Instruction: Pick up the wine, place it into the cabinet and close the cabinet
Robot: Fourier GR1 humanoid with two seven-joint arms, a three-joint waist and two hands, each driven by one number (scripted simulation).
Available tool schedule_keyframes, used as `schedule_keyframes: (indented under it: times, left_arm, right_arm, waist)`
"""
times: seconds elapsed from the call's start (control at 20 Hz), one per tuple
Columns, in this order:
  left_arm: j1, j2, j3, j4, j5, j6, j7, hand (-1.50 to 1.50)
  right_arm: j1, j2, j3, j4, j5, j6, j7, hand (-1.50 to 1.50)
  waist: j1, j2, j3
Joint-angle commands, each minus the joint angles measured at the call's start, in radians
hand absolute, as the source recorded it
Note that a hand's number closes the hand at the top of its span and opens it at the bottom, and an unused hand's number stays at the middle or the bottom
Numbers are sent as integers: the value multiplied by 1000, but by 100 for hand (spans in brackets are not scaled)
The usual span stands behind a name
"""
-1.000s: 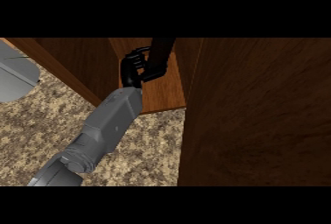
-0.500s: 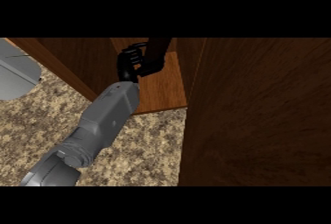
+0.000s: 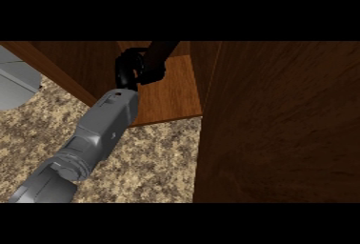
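The left robot hand is well inside the open cabinet, its black fingers curled round the dark wine bottle. The bottle is tilted, its upper end running out of sight at the top of the view, and it hangs over the wooden shelf rather than plainly standing on it. I can't make out whether its base touches the wood. The grey forearm slants up from the lower left across the speckled desk. The other robot hand doesn't show at all.

So the job looks about halfway done: the wine is in the cabinet's mouth but not set down, and the closing is not yet begun.

To do this step well, I'd want the bottle brought upright before it goes down, since a leaning bottle is likely to topple once the fingers open. It should go well back from the shelf's front lip, so the door can't catch it. The fingers should open only when the base sits flat, and the robot hand should come straight back along the line of the forearm, without brushing the bottle on the way out.

The big dark panel on the right, which I take to be the open cabinet door, stands close beside the arm, so the arm has to be clear before that panel is pushed. A grey object sits on the desk at the far left, well apart from all this.
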Motion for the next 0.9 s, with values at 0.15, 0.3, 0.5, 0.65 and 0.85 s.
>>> schedule_keyframes:
  times: [0.15, 0.3, 0.5, 0.65, 0.85]
  left_arm:
    - [35, 22, -34, 4, -38, 95, 35, 150]
    - [53, 60, -49, 4, -55, 78, 60, 150]
    - [54, 34, -67, 4, -76, 41, 64, -150]
    - [61, 66, -66, 4, -74, 5, 85, -150]
    - [51, 81, -58, 4, -67, -14, 85, -150]
  right_arm:
    - [-4, -4, -13, -29, -32, 7, 3, -150]
    - [0, -1, -1, -34, -25, 12, -3, -150]
    - [-2, 1, 3, -23, -25, 14, 0, -150]
    - [-6, 3, -3, -16, -25, 14, -6, -150]
    - [-3, 1, 18, -23, -3, 19, -6, -150]
  waist:
    - [-13, 5, -1]
    - [-8, 6, -1]
    - [-10, 6, -3]
    - [-5, 9, -3]
    - [-4, 8, -4]
